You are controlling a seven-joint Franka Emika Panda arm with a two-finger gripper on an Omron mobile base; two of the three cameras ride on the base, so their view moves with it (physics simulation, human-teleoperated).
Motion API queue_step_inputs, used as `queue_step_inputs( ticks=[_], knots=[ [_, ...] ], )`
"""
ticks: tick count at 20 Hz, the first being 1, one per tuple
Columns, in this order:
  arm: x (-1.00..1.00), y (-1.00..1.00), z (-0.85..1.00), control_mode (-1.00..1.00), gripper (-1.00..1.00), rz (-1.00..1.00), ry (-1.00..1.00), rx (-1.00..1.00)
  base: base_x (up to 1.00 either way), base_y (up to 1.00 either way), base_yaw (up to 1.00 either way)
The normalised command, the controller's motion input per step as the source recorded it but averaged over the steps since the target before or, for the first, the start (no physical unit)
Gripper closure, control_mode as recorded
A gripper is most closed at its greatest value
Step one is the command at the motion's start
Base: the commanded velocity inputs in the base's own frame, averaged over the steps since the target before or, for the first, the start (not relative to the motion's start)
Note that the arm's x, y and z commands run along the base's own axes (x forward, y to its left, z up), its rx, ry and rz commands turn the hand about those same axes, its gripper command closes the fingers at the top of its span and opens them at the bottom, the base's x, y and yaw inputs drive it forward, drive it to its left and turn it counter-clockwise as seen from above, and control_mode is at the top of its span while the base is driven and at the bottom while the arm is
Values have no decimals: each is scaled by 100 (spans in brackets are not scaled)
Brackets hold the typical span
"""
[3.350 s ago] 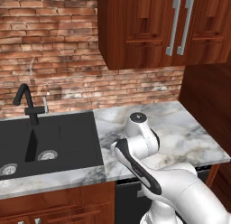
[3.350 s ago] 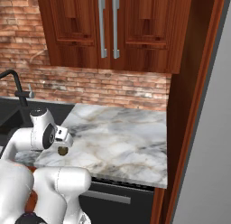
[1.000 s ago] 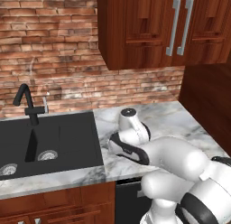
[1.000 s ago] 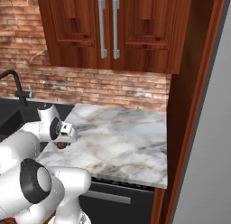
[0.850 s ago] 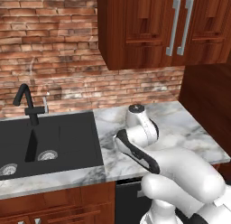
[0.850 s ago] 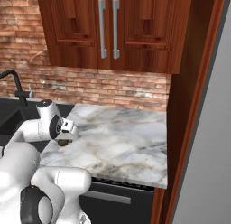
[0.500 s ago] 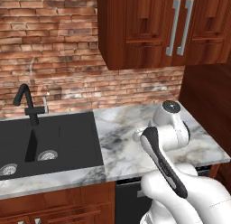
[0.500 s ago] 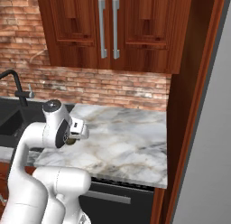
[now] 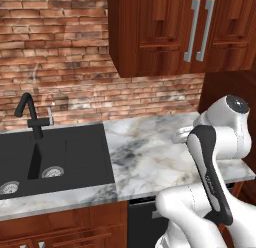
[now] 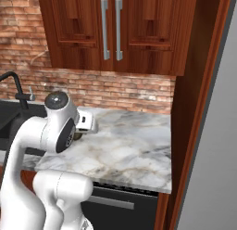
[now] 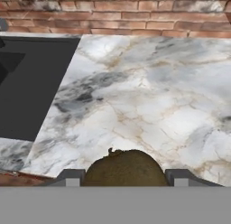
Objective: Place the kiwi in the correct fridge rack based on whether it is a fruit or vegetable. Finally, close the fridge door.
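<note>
Nearest the hand camera, the kiwi (image 11: 125,168) sits at 6 o'clock in the hand view, a dull-brown dome flanked on both sides by the two dark finger tips (image 11: 71,177); the gripper (image 11: 124,177) is thus narrowed onto the fruit and holding it, lifted clear above the marble counter (image 11: 149,96); beyond, the counter spreads toward 12 o'clock, the black sink (image 11: 27,83) lies at 9 o'clock, and the brick wall (image 11: 117,13) closes the far edge. In the right base view the hand (image 10: 84,122) hangs over the counter's near-left part, with the wooden side panel (image 10: 194,99) and a grey surface (image 10: 217,145), judged to be the fridge's side, at 3 o'clock; wall cabinets (image 10: 111,29) stand farthest, at 12 o'clock. The step in hand is judged to be the carry toward the fridge; it is best done with the grip kept firm, the fruit held level and high enough to clear the counter edge, and the swing kept smooth, since so small and rounded a fruit could slip between the tips.
</note>
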Motion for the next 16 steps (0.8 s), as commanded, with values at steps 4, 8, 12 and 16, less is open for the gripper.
queue_step_inputs(
  ticks=[4, 8, 12, 16],
  knots=[
    [-13, 7, 60, -100, 100, 2, 0, -2, 0, 0, 0],
    [0, 4, 14, -100, 100, 0, 0, -2, 0, 0, 0],
    [3, 1, 1, -100, 100, -1, 1, 0, 0, 0, 0],
    [-47, 3, 0, -100, 100, 0, 1, -2, 0, 0, 0]
  ],
)
